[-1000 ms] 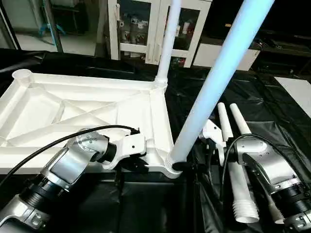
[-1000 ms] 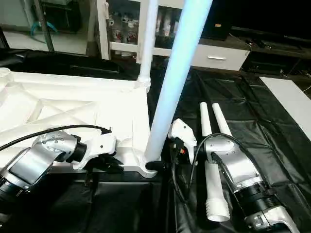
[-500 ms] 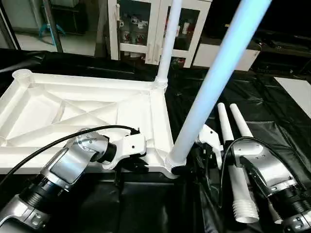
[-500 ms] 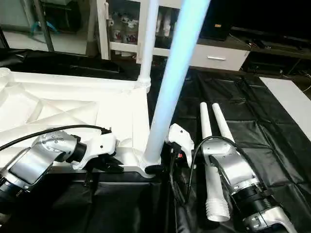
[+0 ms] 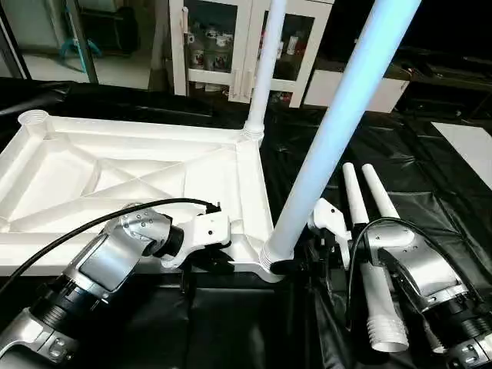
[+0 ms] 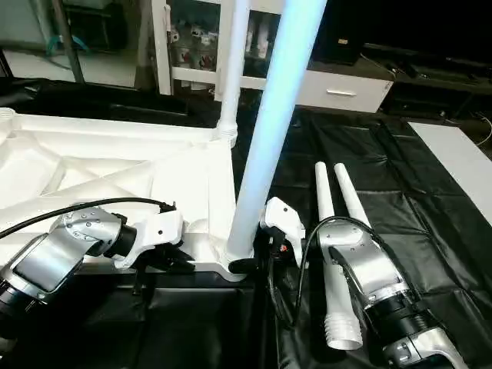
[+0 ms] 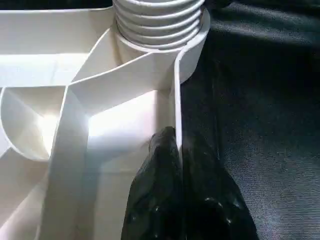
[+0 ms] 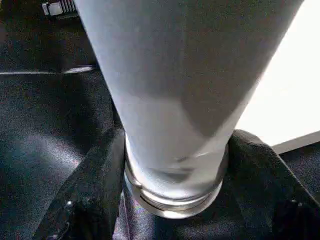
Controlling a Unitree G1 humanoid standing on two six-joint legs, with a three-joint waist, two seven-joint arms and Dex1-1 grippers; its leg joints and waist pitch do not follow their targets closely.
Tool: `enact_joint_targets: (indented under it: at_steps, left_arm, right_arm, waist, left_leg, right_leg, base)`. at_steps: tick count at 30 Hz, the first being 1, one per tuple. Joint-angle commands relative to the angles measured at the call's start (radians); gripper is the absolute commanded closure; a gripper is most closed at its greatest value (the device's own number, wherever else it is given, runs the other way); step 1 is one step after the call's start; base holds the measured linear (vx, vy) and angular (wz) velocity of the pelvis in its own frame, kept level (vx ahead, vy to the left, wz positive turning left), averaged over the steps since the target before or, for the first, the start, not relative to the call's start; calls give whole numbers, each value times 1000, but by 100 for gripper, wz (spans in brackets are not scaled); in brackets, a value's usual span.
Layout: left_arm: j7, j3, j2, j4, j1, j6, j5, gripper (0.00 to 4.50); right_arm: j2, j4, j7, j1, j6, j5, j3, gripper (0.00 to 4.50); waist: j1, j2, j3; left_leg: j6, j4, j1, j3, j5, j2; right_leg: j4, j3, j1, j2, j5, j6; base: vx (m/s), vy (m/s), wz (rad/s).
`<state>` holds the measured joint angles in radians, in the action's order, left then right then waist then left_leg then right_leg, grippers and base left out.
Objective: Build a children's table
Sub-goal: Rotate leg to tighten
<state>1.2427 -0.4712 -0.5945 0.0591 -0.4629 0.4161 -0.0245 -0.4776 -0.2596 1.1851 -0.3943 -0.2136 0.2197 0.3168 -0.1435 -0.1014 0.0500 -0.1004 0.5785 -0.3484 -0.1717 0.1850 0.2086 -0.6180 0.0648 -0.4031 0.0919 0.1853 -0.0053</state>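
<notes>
Lying upside down on the black-draped worktable [image 5: 430,184], the table top [image 5: 115,173] shows its X-ribbed underside, and the left gripper [image 7: 181,165] is clamped on the thin rim wall of its near edge — one black finger inside the rim, the other outside, pressed tight on the plastic, just beside the near right corner socket [image 5: 270,261]. From that socket rises a long leg [image 5: 338,127], leaning toward the right and running off the top of the picture. The right gripper [image 8: 175,165] sits at the foot of this leg, a black finger on either side of the tube just above its ribbed collar; the fingers hug the tube closely, though whether they actually press on it I cannot tell. A second leg [image 5: 265,65] stands upright in the far right corner socket. The far left corner socket [image 5: 34,119] stands open with nothing in it. Two more legs [image 6: 330,231] lie side by side on the black cloth on the right, partly under the right forearm, wide threaded ends toward the robot. Behind the table stands a white cabinet [image 5: 207,38] with glass doors and small objects on its shelves — too small to identify. No readable writing anywhere.
</notes>
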Motion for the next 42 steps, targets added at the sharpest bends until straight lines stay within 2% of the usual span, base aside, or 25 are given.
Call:
enact_joint_targets:
  at_steps: [1,11,14,15,16,18,20,21,22,23,25,26,27,28,29,30,31,32,33,34,35,36,37,39,42]
  left_arm:
    - [46,-61,-8,3,22,13,-12,450]
    - [24,-55,-3,13,23,32,-16,450]
    - [-34,-39,24,43,18,44,-30,450]
    - [-45,-36,30,49,17,46,-32,450]
    - [-99,-16,61,75,10,61,-37,450]
    - [-146,1,91,98,1,74,-39,450]
    - [-228,30,141,133,-20,105,-47,450]
    - [-265,41,163,148,-29,116,-54,450]
    - [-302,51,186,164,-42,133,-62,450]
    - [-330,56,205,178,-54,142,-70,450]
    - [-379,68,238,208,-75,154,-83,450]
    - [-385,70,242,212,-78,156,-84,450]
    - [-408,77,259,230,-89,158,-90,450]
    - [-446,86,281,257,-106,157,-100,450]
    - [-478,92,299,281,-120,156,-108,450]
    - [-483,93,301,285,-123,155,-110,450]
    - [-502,94,310,301,-132,147,-116,450]
    - [-518,95,317,315,-139,141,-122,450]
    - [-527,94,321,324,-145,134,-126,450]
    - [-539,96,326,334,-149,129,-130,450]
    - [-541,97,327,335,-149,128,-131,450]
    - [-542,98,327,336,-150,128,-132,450]
    - [-544,99,328,339,-151,127,-131,450]
    - [-552,104,329,348,-153,120,-134,450]
    - [-546,111,325,348,-144,110,-136,450]
  right_arm:
    - [-2,-9,-3,5,6,-15,-3,182]
    - [45,-69,-91,-11,-12,-30,-26,184]
    - [83,-152,-185,-35,-21,-60,-38,184]
    - [89,-164,-199,-38,-21,-65,-39,184]
    - [119,-218,-273,-51,-24,-86,-46,185]
    - [152,-258,-337,-62,-36,-93,-58,186]
    - [214,-319,-464,-83,-53,-104,-81,186]
    - [239,-346,-516,-93,-57,-112,-87,186]
    - [266,-378,-582,-106,-51,-125,-92,186]
    - [295,-409,-645,-119,-51,-132,-100,186]
    - [342,-471,-751,-144,-35,-150,-111,186]
    - [348,-479,-766,-148,-33,-153,-112,186]
    - [377,-512,-821,-162,-25,-153,-124,186]
    - [422,-556,-917,-183,-11,-146,-152,186]
    - [458,-595,-994,-202,1,-140,-178,186]
    - [464,-602,-1006,-205,3,-139,-182,186]
    - [497,-630,-1065,-220,20,-124,-209,186]
    - [524,-656,-1105,-234,38,-116,-225,186]
    - [553,-679,-1140,-246,55,-102,-244,186]
    - [591,-711,-1188,-263,98,-94,-262,186]
    - [599,-717,-1194,-266,110,-92,-264,186]
    - [605,-719,-1203,-268,121,-88,-270,186]
    - [609,-724,-1212,-272,136,-89,-273,186]
    - [621,-737,-1210,-283,172,-85,-285,186]
    - [611,-741,-1174,-296,230,-87,-292,186]
  waist:
    - [0,14,-61]
    - [3,17,-57]
    - [9,15,-49]
    - [14,15,-44]
    - [21,14,-40]
    - [28,15,-43]
    - [44,23,-41]
    - [47,27,-42]
    - [53,37,-42]
    - [62,36,-45]
    - [72,54,-39]
    - [79,62,-33]
    - [35,74,-30]
    - [-11,68,-19]
    - [-17,37,-35]
    - [-6,-15,-31]
    - [0,-21,-43]
    - [-5,-8,-52]
    - [-13,22,-59]
    - [-5,29,-65]
    - [-1,40,-65]
    - [8,40,-58]
    - [10,41,-58]
    - [7,39,-55]
    - [6,42,-58]
  left_leg:
    - [-1,-67,5,-1,176,19]
    - [-13,-71,3,1,215,18]
    - [-34,-77,5,6,315,18]
    - [-42,-80,8,10,364,15]
    - [-50,-79,13,14,404,13]
    - [-54,-74,23,22,446,13]
    - [-57,-83,17,36,486,14]
    - [-60,-83,20,40,508,15]
    - [-61,-84,34,47,565,19]
    - [-61,-87,29,51,574,21]
    - [-64,-108,28,65,680,33]
    - [-62,-147,2,71,779,53]
    - [-59,-212,-68,50,884,74]
    - [-25,-238,-79,-21,896,61]
    - [-16,-204,-45,-21,790,51]
    - [-37,52,91,14,406,5]
    - [-12,79,53,25,241,-1]
    - [-24,9,-63,56,67,6]
    - [-72,-51,-14,44,103,19]
    - [-90,-53,-2,43,128,19]
    - [-99,-61,7,35,207,17]
    - [-100,-69,4,35,283,20]
    - [-98,-72,-1,36,304,19]
    - [-88,-78,7,36,372,19]
    - [-80,-85,6,36,357,20]
  right_leg:
    - [55,-39,50,45,114,-197]
    - [60,-39,48,45,162,-192]
    - [78,-38,44,50,340,-149]
    - [91,-35,40,51,453,-117]
    - [102,-31,33,55,563,-83]
    - [119,-22,27,61,666,-44]
    - [128,-1,37,57,665,-38]
    - [132,5,37,59,663,-39]
    - [144,21,39,59,644,-45]
    - [141,25,47,60,610,-50]
    - [141,54,64,49,566,-47]
    - [95,65,93,35,467,-61]
    - [-67,50,144,10,282,-78]
    - [-135,30,115,-20,231,-65]
    - [-128,-24,109,-2,380,-41]
    - [152,-80,-64,150,1044,22]
    - [152,-105,-36,161,1098,30]
    - [77,-92,82,150,846,0]
    - [54,-52,36,75,493,-44]
    - [30,-37,33,53,351,-70]
    - [33,-32,32,44,249,-106]
    - [43,-33,33,47,248,-127]
    - [45,-31,41,48,271,-124]
    - [70,-32,36,56,394,-93]
    - [82,-31,39,60,420,-76]
  base:
    - [0,0,0]
    - [0,0,0]
    - [0,0,0]
    - [0,0,0]
    - [-64,-10,-6]
    - [-69,-4,-5]
    - [-70,19,-10]
    - [-74,27,-12]
    - [-67,37,-9]
    - [-65,41,-12]
    - [-78,44,-13]
    - [-125,20,-5]
    - [-125,20,-5]
    - [-95,-45,10]
    - [10,-146,5]
    - [10,-146,5]
    - [66,-112,-36]
    - [30,5,-27]
    - [30,5,-27]
    - [0,0,0]
    - [0,0,0]
    - [0,0,0]
    - [0,0,0]
    - [0,0,0]
    - [0,0,0]
